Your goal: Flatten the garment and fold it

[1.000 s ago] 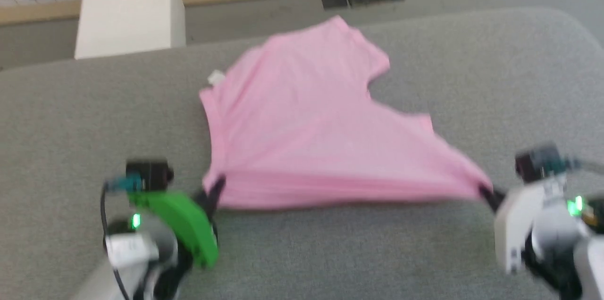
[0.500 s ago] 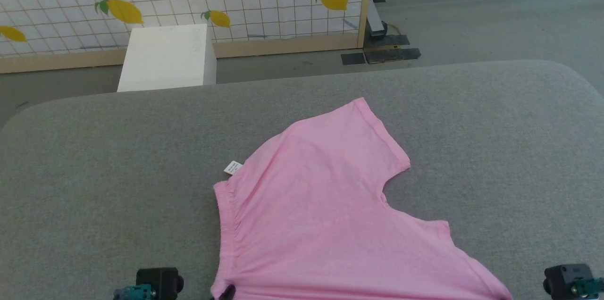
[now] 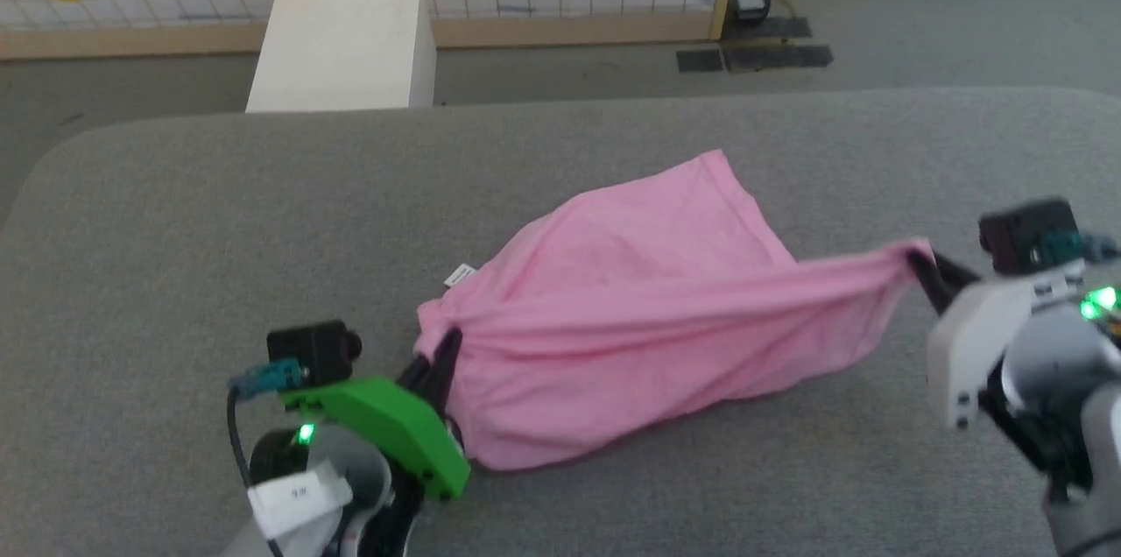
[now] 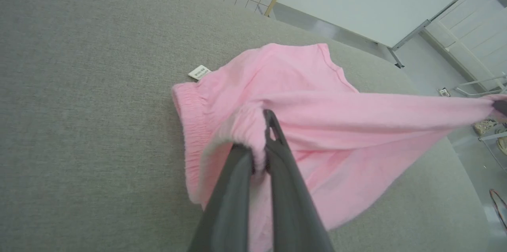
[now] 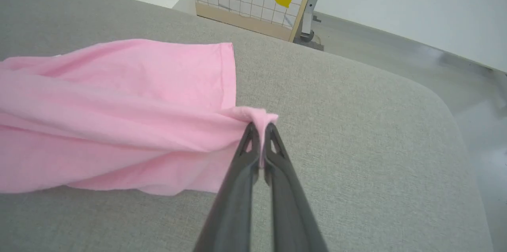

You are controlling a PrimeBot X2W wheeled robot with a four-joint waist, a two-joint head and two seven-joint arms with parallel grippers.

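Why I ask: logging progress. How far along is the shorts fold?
Done: left gripper jaws shut on the waistband, right gripper on the opposite corner. In hand: the pink shorts hang stretched and bunched between them, partly on the grey cushion. Left: finishing this fold, then any further folds.

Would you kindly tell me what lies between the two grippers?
The garment: in the head view it stretches as a taut band from the left gripper to the right gripper, both shut on its cloth.

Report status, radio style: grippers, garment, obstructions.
Left gripper shut on garment waistband. Right gripper shut on leg corner. Taut between them, mid-fold. Nothing obstructing.
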